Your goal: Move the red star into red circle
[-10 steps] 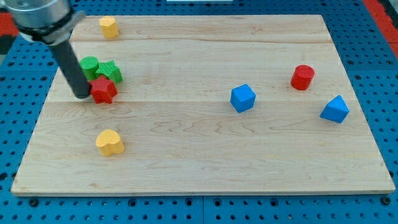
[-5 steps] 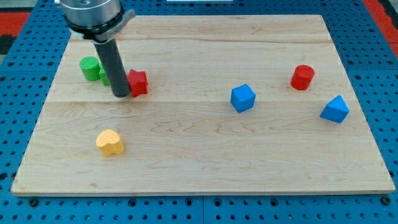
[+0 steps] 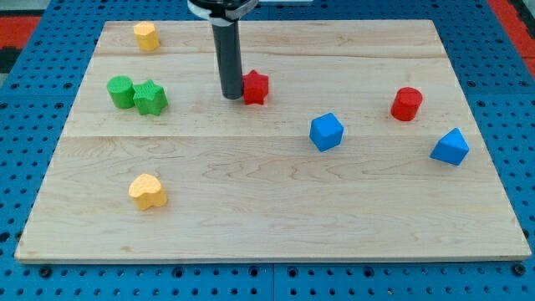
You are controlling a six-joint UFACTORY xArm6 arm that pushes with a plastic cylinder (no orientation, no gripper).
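My tip (image 3: 231, 97) rests on the wooden board (image 3: 276, 226), touching the left side of the red star (image 3: 255, 87). It is a plain rod with nothing to open or close; it grips nothing and only presses against the star. The star sits in the upper middle of the board, well apart from the red circle (image 3: 406, 104) toward the view's right. The star looks like a small, light, rigid block that probably slides easily on the smooth wood and may spin if pushed off-centre, so the contact belongs on the side facing away from the circle, in line with its middle. Counted: one red star, one red circle, two blue blocks (image 3: 326, 131) (image 3: 450, 147), two green blocks (image 3: 121, 91) (image 3: 150, 97), two yellow blocks (image 3: 146, 36) (image 3: 148, 191)
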